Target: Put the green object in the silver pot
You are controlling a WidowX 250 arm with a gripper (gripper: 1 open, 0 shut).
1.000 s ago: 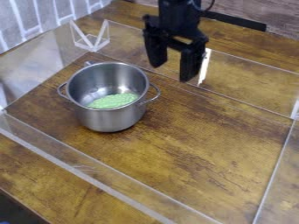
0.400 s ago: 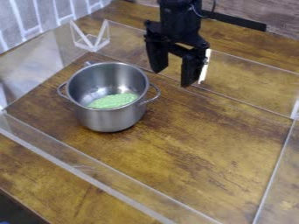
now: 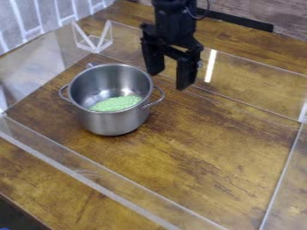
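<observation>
green object (image 3: 118, 104) is lying inside the silver pot (image 3: 110, 99), on its floor. my hand (image 3: 171, 79) is hanging beyond the pot, fingers spread wide, holding nothing. placing looks complete; nothing apparently remaining.

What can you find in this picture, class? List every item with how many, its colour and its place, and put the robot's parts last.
silver pot: one, shiny steel, with two loop handles, on the table toward the left
green object: one, light green, inside the pot
wire-like frame: one, pale, behind the pot
table: one, brown wood grain, under everything
clear strips: several, pale and see-through, along the table's edges and across its far part
robot arm: one, black, reaching in from the top
tool: one, black, open, above the table beyond the pot
</observation>
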